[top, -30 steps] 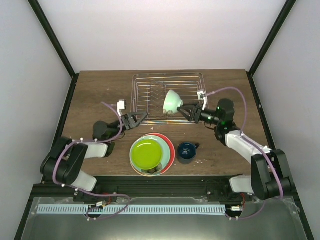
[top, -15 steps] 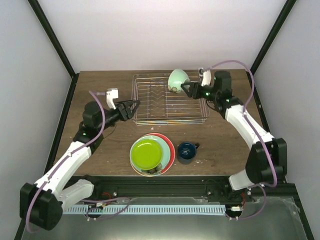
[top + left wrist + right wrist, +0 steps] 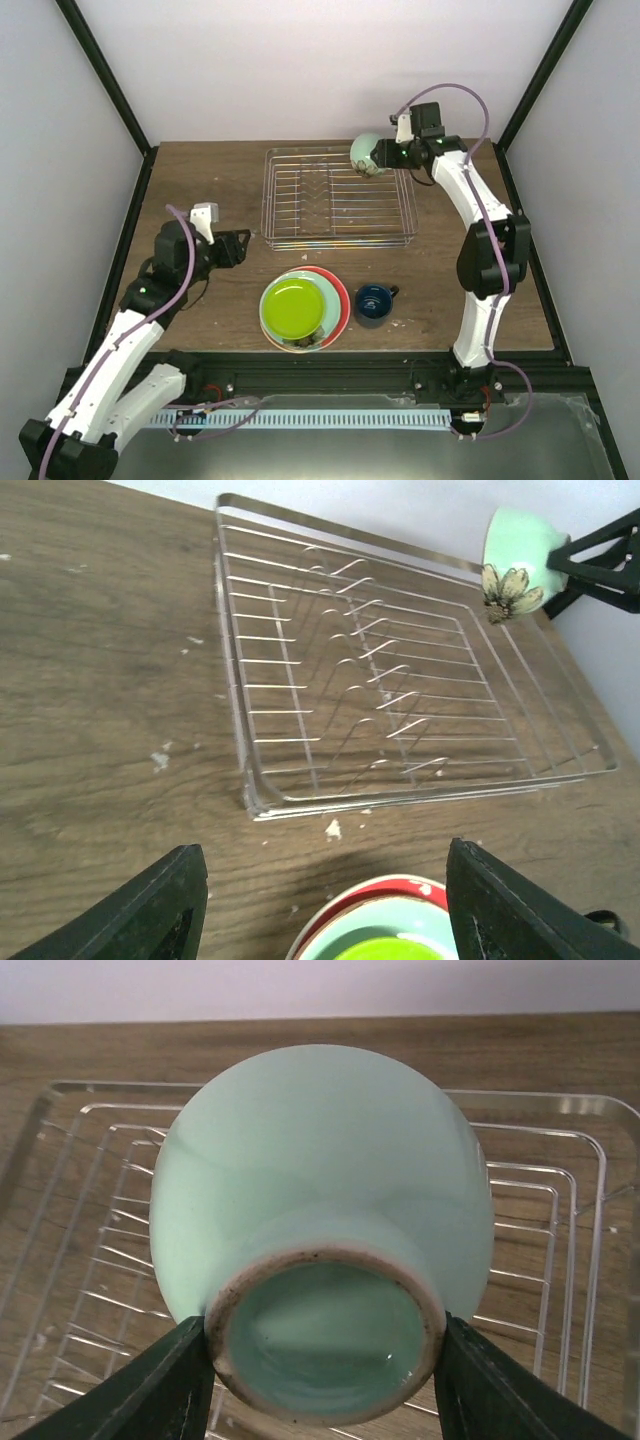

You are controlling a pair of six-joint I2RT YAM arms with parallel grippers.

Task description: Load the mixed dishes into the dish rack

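My right gripper point(image 3: 383, 158) is shut on the foot of the pale mint-green bowl point(image 3: 366, 154), held tipped on its side above the dish rack's point(image 3: 338, 198) far right corner. The right wrist view shows the bowl's base point(image 3: 325, 1340) between my fingers, with the rack point(image 3: 560, 1230) below. The left wrist view shows the bowl point(image 3: 517, 560) and the rack point(image 3: 390, 690). My left gripper point(image 3: 240, 247) is open and empty, left of the rack's near left corner. The lime-green plate point(image 3: 292, 308) tops a stack with a pale plate and the red plate point(image 3: 343, 300). The dark-blue mug point(image 3: 373, 303) stands to the right.
The rack holds nothing inside. The plate stack point(image 3: 400, 930) lies to the right and near side of my left fingers. Black frame posts stand at the table's point(image 3: 200, 180) back corners. White walls enclose the table.
My right gripper carried the bowl from over the rack's near middle to above its far right corner. My left arm drew back toward the left and near side.
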